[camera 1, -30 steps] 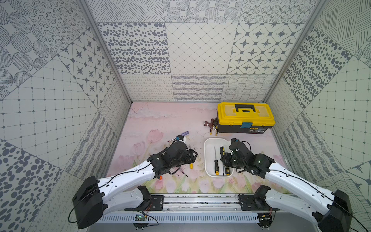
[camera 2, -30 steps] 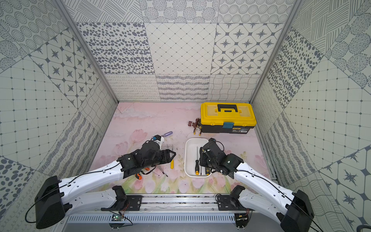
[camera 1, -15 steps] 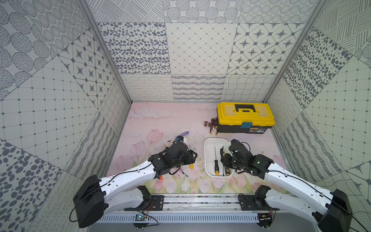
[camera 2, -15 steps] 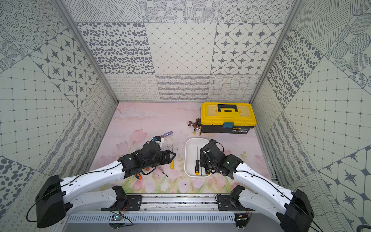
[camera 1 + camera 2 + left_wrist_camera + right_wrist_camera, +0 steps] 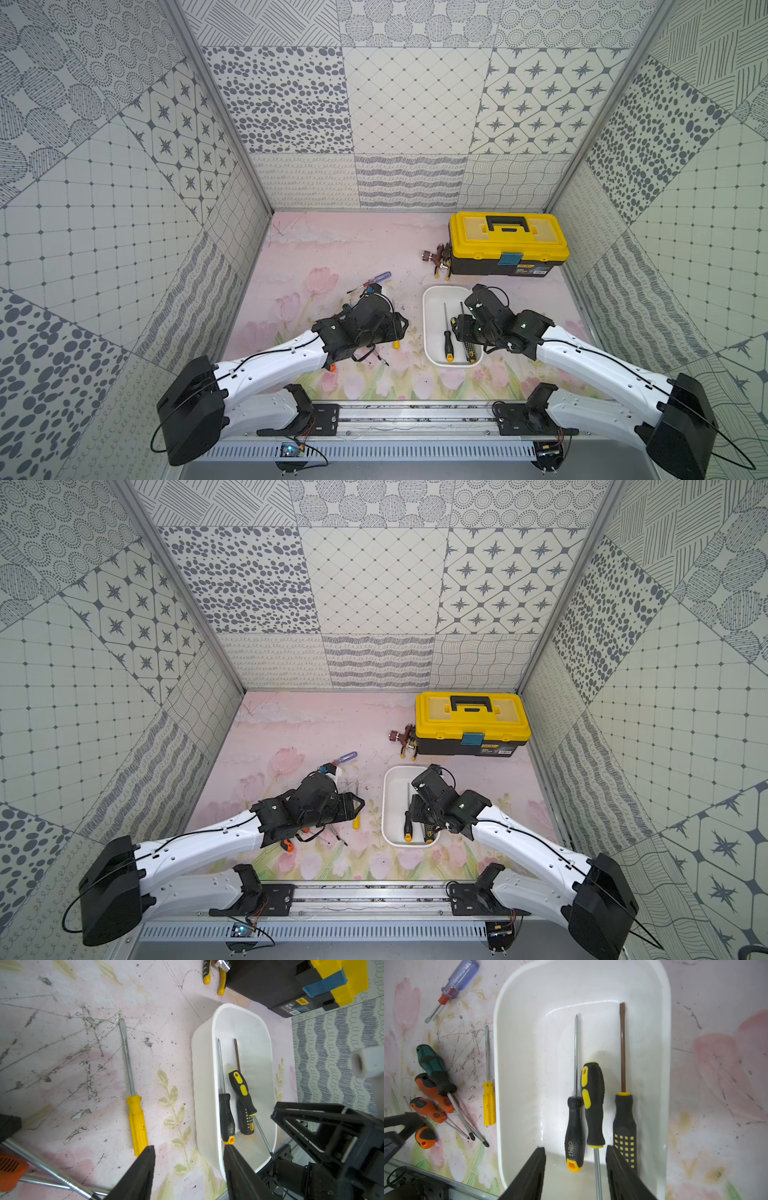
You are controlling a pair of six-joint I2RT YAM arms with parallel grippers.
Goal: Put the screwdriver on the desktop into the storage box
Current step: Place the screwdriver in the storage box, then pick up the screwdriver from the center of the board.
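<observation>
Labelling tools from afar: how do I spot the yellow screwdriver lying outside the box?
Find the white storage box on the pink desktop. Along its long wall facing the left arm lies the yellow screwdriver. Its handle is all yellow, unlike the orange-handled screwdrivers beside it.

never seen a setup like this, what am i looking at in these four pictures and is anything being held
Two white robot arms with black jaws work over a flowered desktop. Two pictures look down from overhead; the other two come from cameras on each wrist. A white storage box holds three screwdrivers. Loose on the desktop lie a yellow screwdriver, a blue-handled one and several orange and green ones. A yellow toolbox stands at the back. Both arms' jaws are open and hold nothing.
</observation>
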